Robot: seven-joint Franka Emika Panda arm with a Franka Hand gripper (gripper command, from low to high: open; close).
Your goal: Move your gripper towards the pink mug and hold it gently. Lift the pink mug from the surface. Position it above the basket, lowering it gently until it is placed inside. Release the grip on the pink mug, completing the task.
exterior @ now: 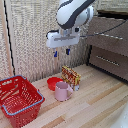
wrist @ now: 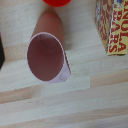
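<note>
Pale-pink mug (exterior: 63, 91) upright on a light wooden table (exterior: 95, 102), mouth facing up, empty inside; seen from straight above in the wrist view (wrist: 47, 56). Touching or nearly touching a low red bowl (exterior: 53, 82) behind it, with a yellow-and-red granola-bar box (exterior: 71, 76) just beside. Red openwork basket (exterior: 19, 100) with blue rim trim toward the exterior view's left, near the mug but apart from it, nothing visible inside. White gripper (exterior: 62, 51) high over the mug, two short dark-blue fingers pointing down, spread apart and holding nothing. No contact with the mug yet. Judged from this: only the approach under way, roughly lined up overhead. Descent, gentle grasp, lift, carry across to the basket, lowering inside and release all left to do.
</note>
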